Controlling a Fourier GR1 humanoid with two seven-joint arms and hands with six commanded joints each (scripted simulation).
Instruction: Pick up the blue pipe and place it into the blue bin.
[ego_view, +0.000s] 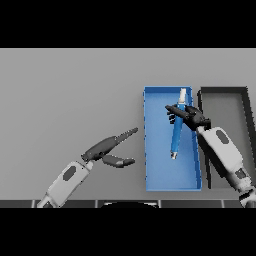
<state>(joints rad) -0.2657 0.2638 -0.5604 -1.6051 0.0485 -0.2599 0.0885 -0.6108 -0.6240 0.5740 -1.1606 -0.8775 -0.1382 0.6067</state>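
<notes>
Now the left hand (111, 148) rests open over the grey table (70, 95), idle. Further right, the right hand (192, 118) holds the blue pipe (177, 131) over the blue bin (155, 180). If released carelessly, the pipe could bounce toward the dark bin (245, 125).

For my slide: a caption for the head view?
Right hand holds the blue pipe over the blue bin; left hand idle.

Long blue pipe with pale tip (177, 131): middle hidden behind the dark right hand (192, 118).
Dark grey bin (244, 107): near wall covered by the right arm.
Grip contact: too small to tell.
</notes>
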